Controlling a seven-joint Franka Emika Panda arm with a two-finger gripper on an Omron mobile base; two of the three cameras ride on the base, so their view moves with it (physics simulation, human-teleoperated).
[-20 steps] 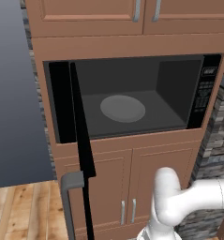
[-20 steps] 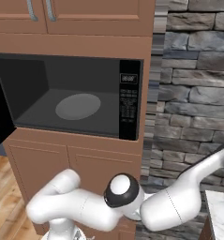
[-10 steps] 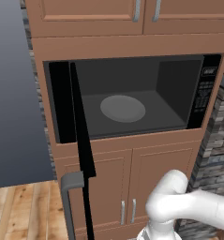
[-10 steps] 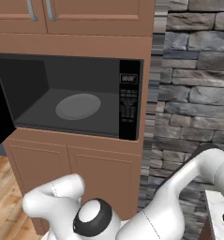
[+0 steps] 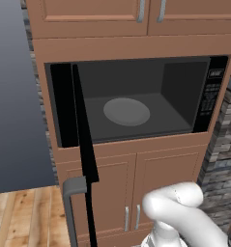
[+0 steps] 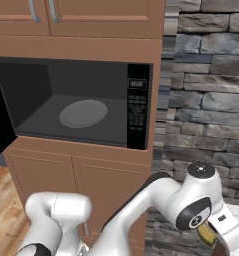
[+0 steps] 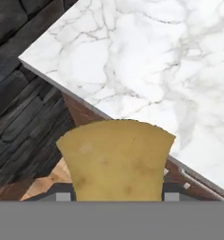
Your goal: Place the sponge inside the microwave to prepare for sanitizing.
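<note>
The sponge point(image 7: 117, 159) is pinched between the jaws, above the marble table point(image 7: 169, 70) edge. It is judged light, soft and compressible, best gripped across its flat sides. Its long axis cannot be told. The microwave point(image 5: 136, 103) stands open, its plate point(image 5: 126, 111) bare.

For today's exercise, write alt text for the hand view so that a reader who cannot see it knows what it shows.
A yellowish-tan sponge sits close up at the bottom of the picture, held in the gripper. Behind it lies the corner of a white marble counter, with dark stone wall to the left and a bit of wood floor below.
</note>
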